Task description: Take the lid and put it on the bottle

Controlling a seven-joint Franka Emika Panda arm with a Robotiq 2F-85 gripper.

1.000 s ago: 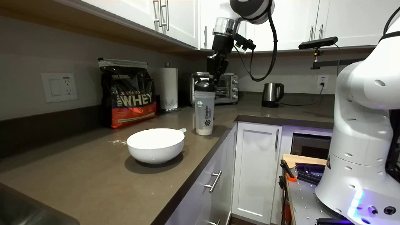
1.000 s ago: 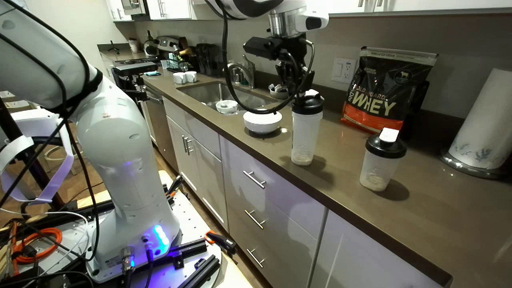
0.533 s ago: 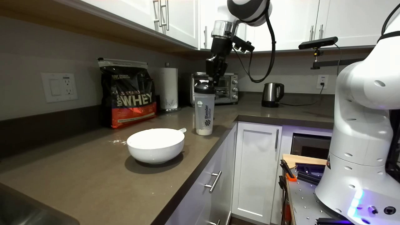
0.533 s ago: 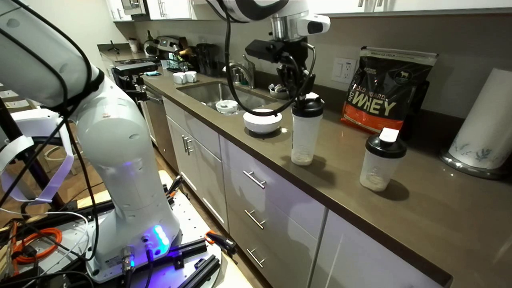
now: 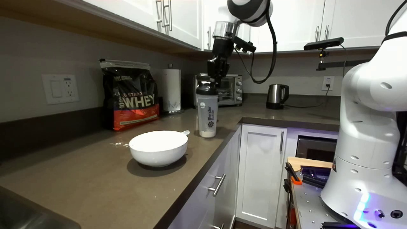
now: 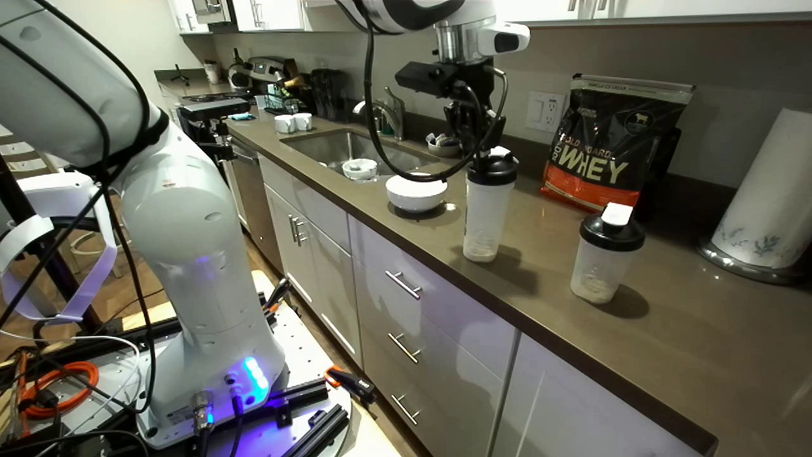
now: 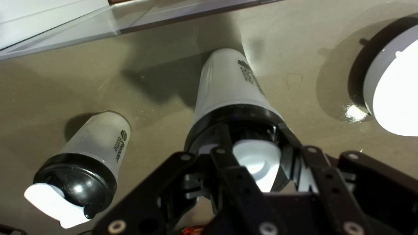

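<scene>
The bottle [image 5: 206,113] is tall, whitish and translucent, with dark lettering and a little pale powder at its bottom. It stands on the counter, leaning very slightly. Over its mouth lies the black lid [image 6: 492,171], whose white flap [image 7: 259,160] shows in the wrist view. My gripper [image 7: 254,130] comes down from above, its fingers [image 7: 287,135] on either side of the lid's raised top part. The jaws are closed on that part, and the white flap lies between them. Whether the lid's rim is fully seated cannot be told.
Another shaker bottle with a black lid [image 6: 602,257] stands close by. The white bowl [image 5: 159,149] sits nearer the sink [image 6: 342,136]. A whey bag [image 5: 133,98] and a paper-towel roll [image 5: 171,89] line the wall. The counter's front edge [image 6: 444,266] runs near the bottle.
My gripper has shifted slightly towards the wall side and a little lower. The lid and the bottle's top have gone with it, while the bottle's base has stayed in place.
</scene>
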